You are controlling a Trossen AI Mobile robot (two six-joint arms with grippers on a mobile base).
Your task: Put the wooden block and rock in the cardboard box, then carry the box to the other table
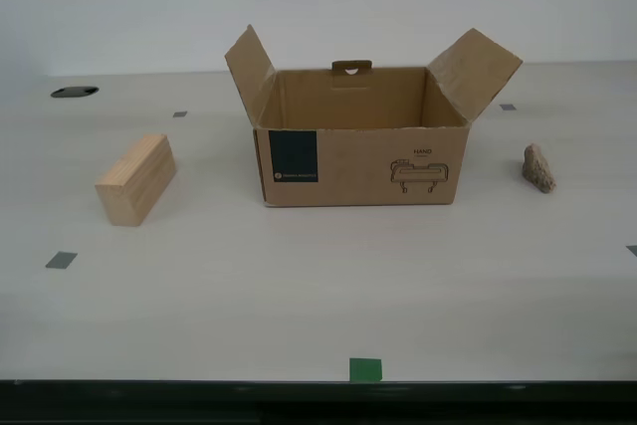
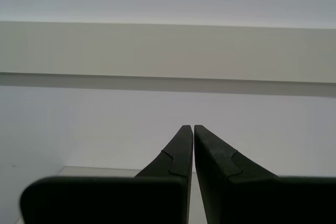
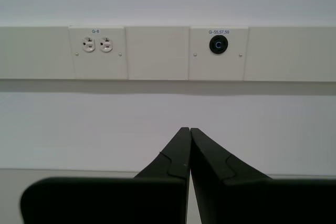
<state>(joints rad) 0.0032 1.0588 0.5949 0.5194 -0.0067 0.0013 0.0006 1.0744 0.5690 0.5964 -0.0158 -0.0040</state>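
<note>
Both pincers, first (image 3: 187, 129) and second (image 2: 189, 127), are closed, empty, facing the wall, no block in sight.

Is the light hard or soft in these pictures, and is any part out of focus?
Exterior view: soft, even light, faint shadows beside the block and box, everything sharp. Both wrist views: the wall is sharp, the near base of each hand slightly soft.

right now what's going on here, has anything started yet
Nothing is being handled yet. The cardboard box sits open on the table, with nothing visible inside it. The wooden block lies apart from it toward the exterior view's left, the rock apart toward the exterior view's right. My first hand and my second hand are both shut on nothing, pointing at a wall, away from the objects.
</note>
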